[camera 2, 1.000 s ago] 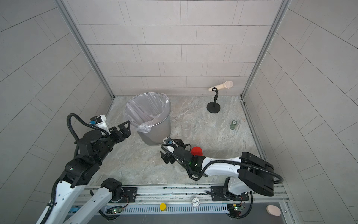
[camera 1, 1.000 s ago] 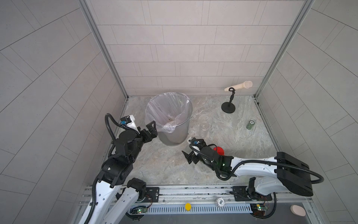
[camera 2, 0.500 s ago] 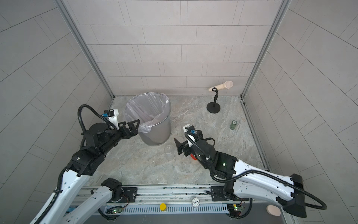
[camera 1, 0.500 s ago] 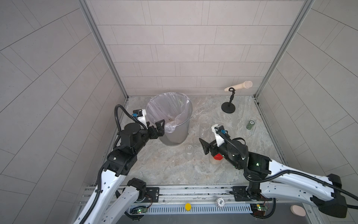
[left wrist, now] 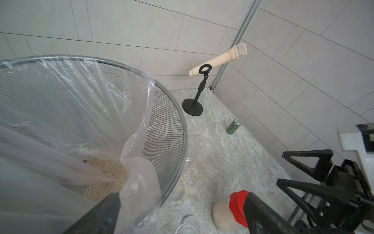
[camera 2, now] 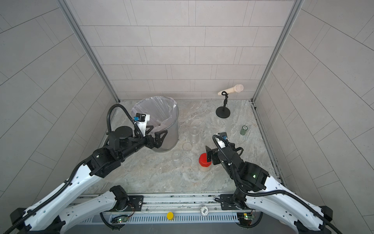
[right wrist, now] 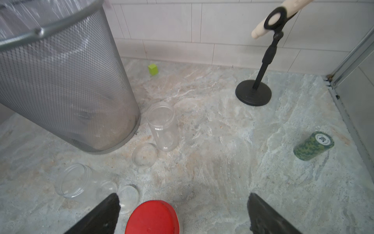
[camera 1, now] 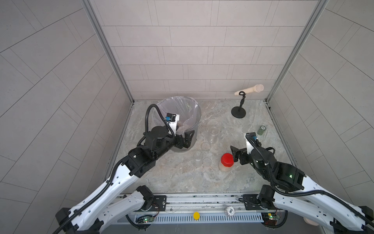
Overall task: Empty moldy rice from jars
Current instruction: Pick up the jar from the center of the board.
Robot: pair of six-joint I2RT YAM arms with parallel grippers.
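The red-lidded jar (camera 1: 226, 163), lower centre in a top view, is shown with its moldy rice (camera 1: 224, 168) sealed inside. The right tool (camera 1: 234, 155) is held wide open and empty beside the lid (camera 1: 227, 158), apparently lined up for a grasp. The left tool (camera 1: 189, 139), equally spread and empty, is poised by the lined bin (camera 1: 196, 126), where dumped rice (left wrist: 105, 172) is heaped. Two clear jars (camera 1: 213, 133) are seen emptied mid-frame.
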